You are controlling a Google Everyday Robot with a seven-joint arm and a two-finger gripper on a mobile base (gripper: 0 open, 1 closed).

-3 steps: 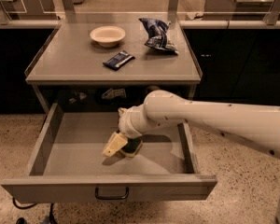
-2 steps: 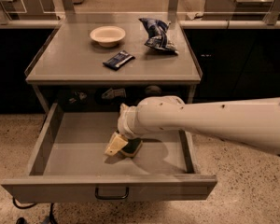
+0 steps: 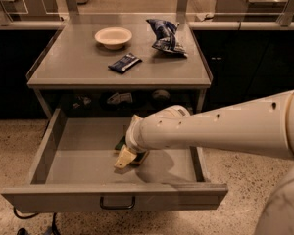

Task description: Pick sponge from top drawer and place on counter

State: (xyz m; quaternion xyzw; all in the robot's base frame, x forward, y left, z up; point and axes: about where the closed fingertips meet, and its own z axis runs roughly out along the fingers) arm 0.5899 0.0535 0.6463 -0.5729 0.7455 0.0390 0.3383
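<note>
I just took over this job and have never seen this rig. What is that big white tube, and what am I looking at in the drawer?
The white tube is the robot's single arm, reaching in from the right. Its gripper is down in the open top drawer, at the sponge; it is open and not gripping it. The one camera looks down from the front. On the counter lie a pale bowl, a flat dark blue packet and a crumpled blue bag.

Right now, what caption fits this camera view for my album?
Robot's gripper at the green-and-yellow sponge inside the open grey top drawer, below the grey counter.
</note>
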